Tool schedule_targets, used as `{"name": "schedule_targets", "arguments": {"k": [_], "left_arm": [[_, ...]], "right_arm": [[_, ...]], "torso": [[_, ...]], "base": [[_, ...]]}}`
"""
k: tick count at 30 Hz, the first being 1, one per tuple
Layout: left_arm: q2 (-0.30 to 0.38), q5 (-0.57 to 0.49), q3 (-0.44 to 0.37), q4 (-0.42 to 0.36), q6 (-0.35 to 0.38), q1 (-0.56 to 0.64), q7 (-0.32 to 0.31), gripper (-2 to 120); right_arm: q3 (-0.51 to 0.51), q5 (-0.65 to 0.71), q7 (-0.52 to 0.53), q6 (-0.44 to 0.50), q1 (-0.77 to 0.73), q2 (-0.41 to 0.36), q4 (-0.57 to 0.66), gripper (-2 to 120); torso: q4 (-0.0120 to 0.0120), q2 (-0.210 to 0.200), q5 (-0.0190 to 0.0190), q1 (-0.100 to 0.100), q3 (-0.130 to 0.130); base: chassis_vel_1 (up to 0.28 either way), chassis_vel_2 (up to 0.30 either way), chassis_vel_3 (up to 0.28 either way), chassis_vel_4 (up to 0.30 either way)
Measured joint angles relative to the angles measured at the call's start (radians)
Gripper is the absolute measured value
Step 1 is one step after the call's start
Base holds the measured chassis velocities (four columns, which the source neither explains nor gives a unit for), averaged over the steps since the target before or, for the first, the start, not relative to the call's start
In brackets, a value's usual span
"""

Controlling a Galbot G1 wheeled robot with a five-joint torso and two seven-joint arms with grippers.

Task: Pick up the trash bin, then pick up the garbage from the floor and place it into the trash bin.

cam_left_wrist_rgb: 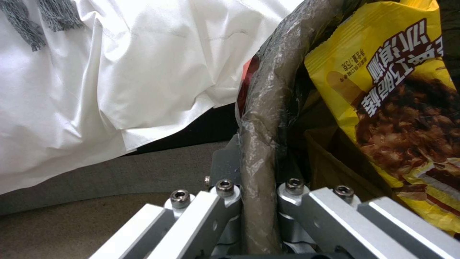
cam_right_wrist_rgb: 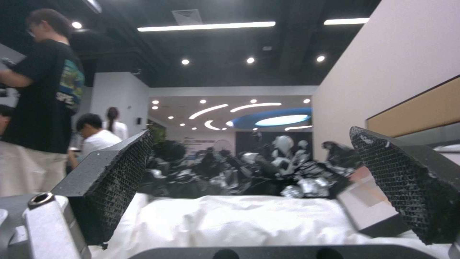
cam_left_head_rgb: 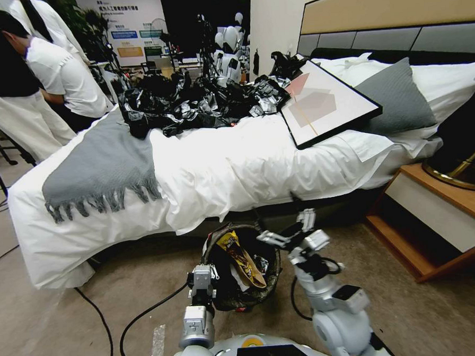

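Low centre of the head view: left gripper (cam_left_head_rgb: pixel 204 276) is clamping the near-left rim of the trash bin (cam_left_head_rgb: pixel 220 301). In the left wrist view its fingers (cam_left_wrist_rgb: pixel 225 201) are sitting on either side of the liner-wrapped rim (cam_left_wrist_rgb: pixel 261 118), one outside, one inside, pressed narrow against it.

The bin is sitting at lower centre of the head view, just in front of the bed, its mouth tilting toward the camera. Whether it is resting on the carpet or hanging lifted, hard to tell from here.

Inside the bin: a yellow snack packet (cam_left_head_rgb: pixel 240 255) is standing on end, leaning across the opening; in the left wrist view the packet (cam_left_wrist_rgb: pixel 398 108) is filling the upper right, print upside down. Other litter is lying beneath it, too dark to sort. A red scrap (cam_left_wrist_rgb: pixel 245 84) is showing against the outside of the rim, upper middle of that view.

Right gripper (cam_left_head_rgb: pixel 289 232) is hovering just right of the bin's rim, pads (cam_right_wrist_rgb: pixel 110 183) spread wide with nothing between them, pointing toward the bed.

Beyond, across mid-frame: the bed (cam_left_head_rgb: pixel 221 168) with its white sheet. On it, a grey fringed throw (cam_left_head_rgb: pixel 96 169) at left, a heap of black plastic bags (cam_left_head_rgb: pixel 196 100) at upper centre, a framed picture (cam_left_head_rgb: pixel 324 102) and a grey pillow (cam_left_head_rgb: pixel 395 98) at upper right. A wooden nightstand (cam_left_head_rgb: pixel 436 215) is standing at the right edge.
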Motion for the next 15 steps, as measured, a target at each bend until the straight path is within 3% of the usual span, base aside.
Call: {"name": "schedule_targets", "arguments": {"k": [8,15], "left_arm": [[-0.001,-0.003,-0.003,-0.001,-0.001,0.0,-0.001,1],[-0.001,-0.005,-0.007,-0.003,-0.001,0.004,-0.003,1]], "right_arm": [[0.135,-0.03,0.049,0.031,-0.047,0.026,-0.034,100],[0.139,-0.073,0.127,0.035,-0.123,0.056,-0.12,100]], "torso": [[0.0001,0.0,-0.0001,0.0,0.0],[0.0002,0.0,-0.0003,0.0,0.0]], "base": [[0.0,0.0,0.0,0.0],[0.0,0.0,0.0,0.0]]}}
